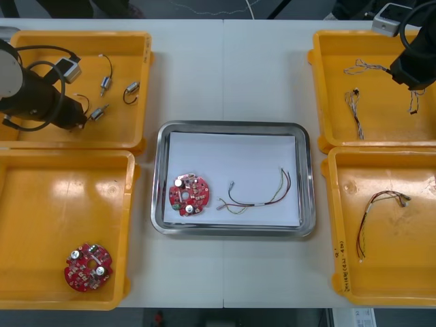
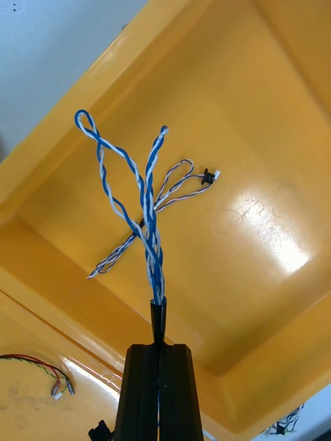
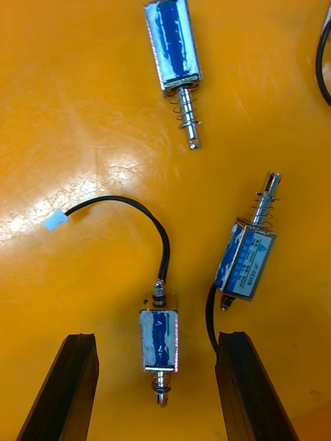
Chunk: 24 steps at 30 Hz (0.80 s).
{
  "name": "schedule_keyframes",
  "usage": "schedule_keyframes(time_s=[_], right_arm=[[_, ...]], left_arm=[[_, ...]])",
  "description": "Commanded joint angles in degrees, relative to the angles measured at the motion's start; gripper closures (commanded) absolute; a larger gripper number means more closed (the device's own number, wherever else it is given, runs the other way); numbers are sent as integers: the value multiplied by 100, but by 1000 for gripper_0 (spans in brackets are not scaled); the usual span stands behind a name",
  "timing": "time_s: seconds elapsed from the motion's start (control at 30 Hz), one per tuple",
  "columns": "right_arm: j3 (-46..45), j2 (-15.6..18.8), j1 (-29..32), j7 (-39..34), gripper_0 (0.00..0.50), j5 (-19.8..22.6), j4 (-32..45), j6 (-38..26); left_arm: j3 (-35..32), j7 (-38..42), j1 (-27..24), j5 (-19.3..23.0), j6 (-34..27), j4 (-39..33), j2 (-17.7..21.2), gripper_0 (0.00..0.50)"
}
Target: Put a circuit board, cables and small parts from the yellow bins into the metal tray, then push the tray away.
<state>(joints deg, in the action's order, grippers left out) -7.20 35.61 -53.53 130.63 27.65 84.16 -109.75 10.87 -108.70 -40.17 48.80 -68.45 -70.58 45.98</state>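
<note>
- While the left gripper (image 3: 158, 339) hovered over the far-left yellow bin (image 1: 88, 48), left of the metal tray (image 1: 231, 127), its fingers stood apart, with one small metal part (image 3: 159, 344) lying between them on the bin floor.
- Right of the tray, the right gripper (image 2: 159, 348) was clamped on a twisted blue and white cable (image 2: 153, 262) over the far-right yellow bin (image 1: 388, 122).
- Inside the tray lay a round red circuit board (image 1: 188, 195), and a red and yellow cable (image 1: 253, 203) lay just beside it.

The tilted small metal part (image 3: 246, 262) carries a blue label (image 3: 249, 258) with several printed lines. One line reads approximately "JF-053"; the remainder is illegible. The near right yellow bin (image 1: 381, 272) bears dark rim markings (image 1: 340, 255), which are unreadable.
</note>
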Motion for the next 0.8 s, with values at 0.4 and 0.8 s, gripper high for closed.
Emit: schedule_keyframes(time_s=[0.4,0.8], right_arm=[[-27,8,-26,402,500,-93,206,-25],[-62,8,-26,489,500,-137,206,-25]], left_arm=[[3,-555,97,-107,78,-44,333,0],[249,-503,264,-72,456,-44,315,0]])
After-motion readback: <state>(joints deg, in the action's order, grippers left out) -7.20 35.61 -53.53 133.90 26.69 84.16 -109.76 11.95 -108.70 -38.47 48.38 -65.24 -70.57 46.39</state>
